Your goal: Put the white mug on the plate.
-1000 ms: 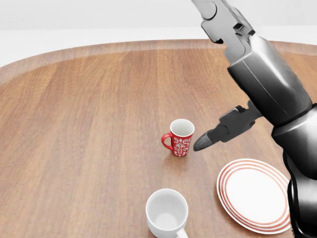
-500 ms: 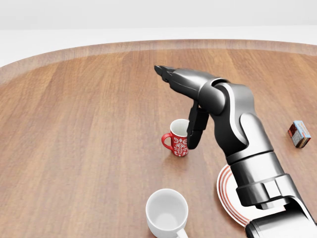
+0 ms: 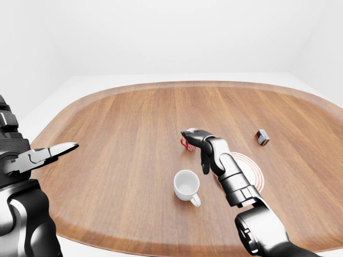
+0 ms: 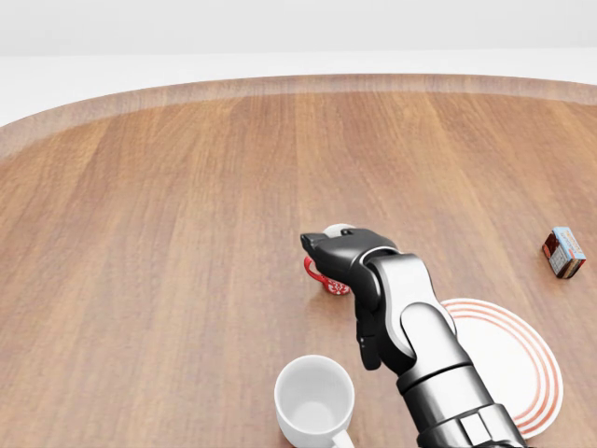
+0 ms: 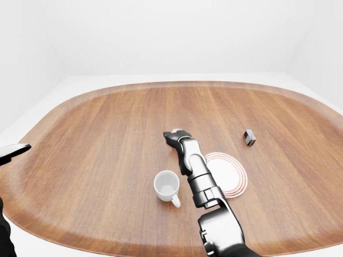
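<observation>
the right robot hand (image 4: 347, 250) reaches across the wooden tabletop (image 4: 168, 233) in the head view, its dark fingers (image 4: 322, 245) lying over the top of a red patterned mug (image 4: 333, 282), so only the mug's handle, a strip of its red side and a sliver of its white rim peek out. whether those fingers press on the red mug or merely hang above it, i cannot tell, and i cannot tell how far the hand is parted either, since the wrist and forearm cover most of it. one finger (image 4: 369, 350) hangs down below the wrist, pointing toward the bottom of the view, apart from everything. the white mug (image 4: 314, 399) stands upright and empty at the bottom of the head view, just left of the forearm, untouched, its handle toward the bottom edge. the plate (image 4: 522, 364), white with red rings, lies to the right of the arm, its left part hidden behind the forearm, with nothing visible on it. a small box (image 4: 563, 251) rests near the right edge. in the left-eye view, the left robot hand (image 3: 51, 153) hovers at the far left, its fingers spread and grasping nothing.
</observation>
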Controlling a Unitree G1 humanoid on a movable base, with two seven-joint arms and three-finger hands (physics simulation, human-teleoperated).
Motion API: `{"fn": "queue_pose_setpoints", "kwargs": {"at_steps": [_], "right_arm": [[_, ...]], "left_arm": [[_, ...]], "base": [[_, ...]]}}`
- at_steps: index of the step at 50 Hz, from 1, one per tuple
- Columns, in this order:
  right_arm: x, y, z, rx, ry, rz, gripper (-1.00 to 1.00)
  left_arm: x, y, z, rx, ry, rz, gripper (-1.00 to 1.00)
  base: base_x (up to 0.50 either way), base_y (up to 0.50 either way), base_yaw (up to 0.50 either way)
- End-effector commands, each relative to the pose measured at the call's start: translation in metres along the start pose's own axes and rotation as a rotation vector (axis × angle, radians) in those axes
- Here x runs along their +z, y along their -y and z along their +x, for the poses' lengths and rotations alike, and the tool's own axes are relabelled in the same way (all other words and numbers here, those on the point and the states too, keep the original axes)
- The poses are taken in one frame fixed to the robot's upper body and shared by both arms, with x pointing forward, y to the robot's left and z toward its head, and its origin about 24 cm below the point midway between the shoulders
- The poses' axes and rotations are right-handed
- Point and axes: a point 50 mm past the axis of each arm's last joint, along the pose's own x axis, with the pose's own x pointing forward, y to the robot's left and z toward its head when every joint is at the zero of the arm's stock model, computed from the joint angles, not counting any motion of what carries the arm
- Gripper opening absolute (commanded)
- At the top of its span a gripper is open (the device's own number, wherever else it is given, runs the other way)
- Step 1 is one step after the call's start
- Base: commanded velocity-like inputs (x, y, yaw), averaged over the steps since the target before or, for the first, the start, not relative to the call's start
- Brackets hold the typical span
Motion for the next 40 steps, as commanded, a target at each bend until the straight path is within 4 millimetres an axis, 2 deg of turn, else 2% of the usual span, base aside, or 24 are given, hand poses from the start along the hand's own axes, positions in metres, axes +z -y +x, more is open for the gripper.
{"fn": "queue_pose_setpoints", "kwargs": {"at_steps": [1, 13, 25, 30, 40], "right_arm": [[0.018, -0.031, 0.000, 0.039, 0.005, -0.057, 1.00], [0.045, -0.041, -0.006, 0.036, 0.097, -0.145, 1.00], [0.071, -0.035, -0.014, 0.017, 0.225, -0.232, 1.00], [0.083, -0.039, -0.018, 0.018, 0.278, -0.267, 1.00], [0.082, -0.044, -0.015, 0.031, 0.246, -0.246, 1.00]], "left_arm": [[0.000, 0.001, -0.001, -0.003, 0.000, 0.003, 1.00], [0.001, 0.001, -0.001, -0.003, 0.003, 0.003, 1.00], [-0.001, 0.001, -0.001, -0.002, -0.003, 0.004, 1.00], [0.000, 0.001, -0.001, -0.001, 0.000, 0.003, 1.00], [-0.002, 0.000, -0.001, -0.002, -0.009, 0.005, 1.00]], "base": [[0.00, 0.00, 0.00], [0.00, 0.00, 0.00], [0.00, 0.00, 0.00], [0.00, 0.00, 0.00], [0.00, 0.00, 0.00]]}}
